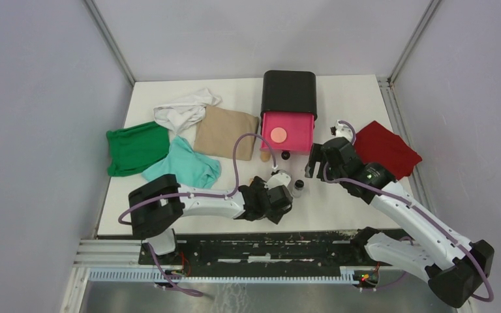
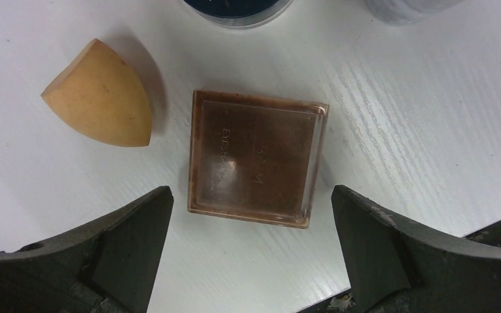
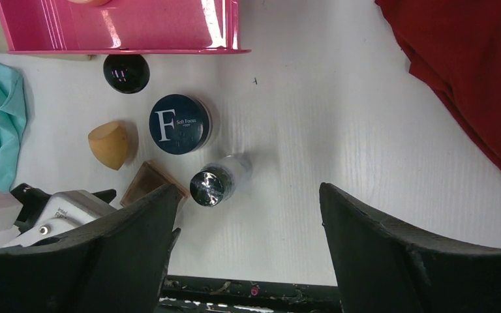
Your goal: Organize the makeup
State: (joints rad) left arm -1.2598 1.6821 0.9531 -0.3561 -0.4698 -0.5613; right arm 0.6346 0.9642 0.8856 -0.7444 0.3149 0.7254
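Surface: white table [image 1: 235, 88], grey walls on three sides.
Cloths: green [image 1: 137, 149], teal [image 1: 186, 164], tan [image 1: 225, 132] and white [image 1: 186, 107] at left; red [image 1: 386, 150] at right.
Black box [image 1: 289, 91] at the far edge, pink drawer [image 1: 300, 140] pulled out, pink round puff [image 1: 278, 134] inside.
Your left gripper [image 2: 252, 218]: low over the table and spread wide. The square brown compact [image 2: 256, 160] lies flat between the fingers, clear of both, with the orange sponge [image 2: 101, 98] just beside it.
Your right gripper [image 3: 248, 195]: raised near the drawer, spread wide, holding nothing. The navy compact [image 3: 179, 123] and black-capped bottle [image 3: 218, 179] sit ahead of it.
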